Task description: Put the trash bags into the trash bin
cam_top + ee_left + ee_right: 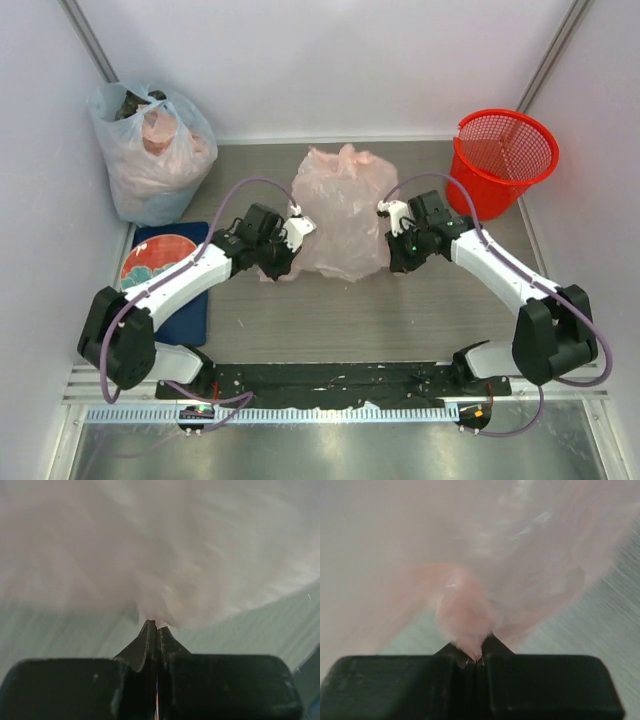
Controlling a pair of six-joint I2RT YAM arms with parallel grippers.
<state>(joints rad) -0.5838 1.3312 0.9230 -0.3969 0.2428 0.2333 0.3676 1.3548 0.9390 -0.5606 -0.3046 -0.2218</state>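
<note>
The pale-pink trash bag (342, 210) lies spread on the table's middle, between both arms. My left gripper (283, 262) is shut on the bag's near left edge; in the left wrist view its jaws (156, 626) pinch thin pink film (165, 555). My right gripper (396, 258) is shut on the bag's near right edge; in the right wrist view a bunched pink fold (465, 610) sits clamped between the jaws (476, 655). The red mesh trash bin (503, 160) stands upright at the far right, apart from the bag.
A bluish-clear plastic bag (152, 150) with pink lumps stands at the far left corner. A round patterned plate (155, 262) lies on a blue mat (185, 310) at the left. White walls enclose the table on three sides.
</note>
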